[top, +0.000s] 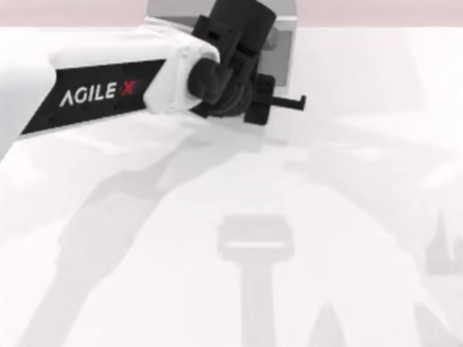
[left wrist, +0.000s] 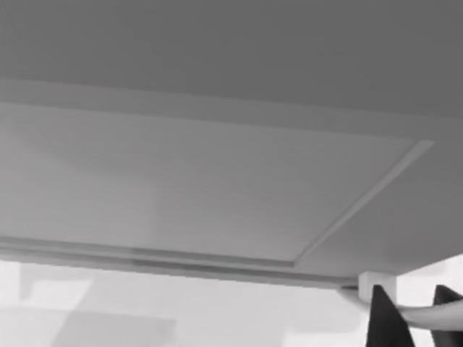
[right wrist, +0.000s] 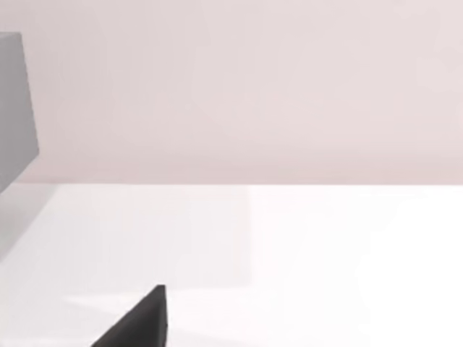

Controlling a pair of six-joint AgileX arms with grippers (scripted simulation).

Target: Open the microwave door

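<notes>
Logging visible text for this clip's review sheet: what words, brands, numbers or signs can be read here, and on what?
"AGILE X": white letters with a red X, on the black panel of the left arm, in the top view.
Nothing else readable: the microwave door in the left wrist view carries no text, and the right wrist view shows none.

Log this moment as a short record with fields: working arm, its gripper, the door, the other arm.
working arm: left arm, reaching to the microwave at the table's far edge
left gripper: fingers either side of the pale bar handle; grip cannot be confirmed
microwave door: fills the left wrist view, window facing the camera
right gripper: only a dark fingertip shows, over the bare table; arm parked
</notes>
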